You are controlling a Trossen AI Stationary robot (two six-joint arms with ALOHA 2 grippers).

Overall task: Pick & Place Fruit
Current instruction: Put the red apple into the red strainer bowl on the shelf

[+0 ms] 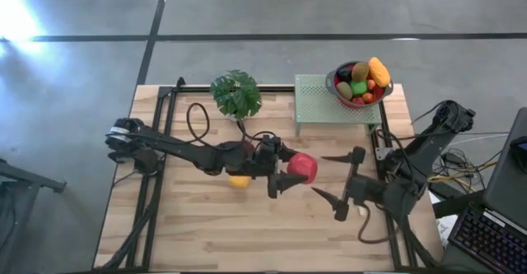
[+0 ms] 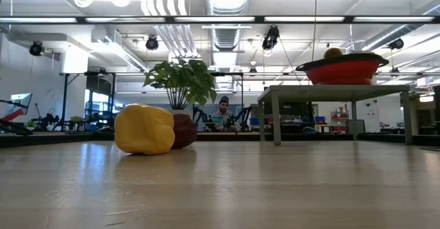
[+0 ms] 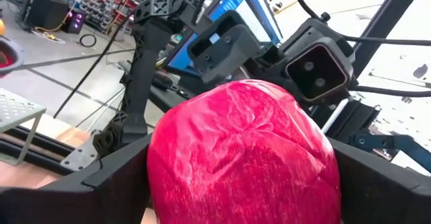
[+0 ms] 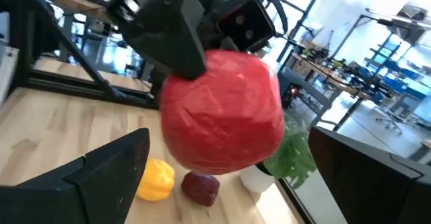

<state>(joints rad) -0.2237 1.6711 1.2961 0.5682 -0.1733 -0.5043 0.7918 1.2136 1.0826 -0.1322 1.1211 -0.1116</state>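
Note:
A fist-sized red fruit sits between the fingers of my left gripper at the table's middle, and it fills the left wrist view. My right gripper is open wide just right of it. In the right wrist view its fingers stand on either side of the red fruit without touching. A yellow fruit and a maroon fruit lie on the table under the left arm. A red bowl holding several fruits stands on a green rack. My left gripper pinches the red fruit between its two fingers, one on each opposite flank. The fingers come level from the table's left. The fruit is lifted clear of the table, with its far half sticking out past the fingertips toward the right gripper.
A potted plant stands at the far edge, left of the green rack. The yellow fruit and the maroon fruit lie side by side on the wood. Bare wood stretches along the near edge. A person sits far behind the table.

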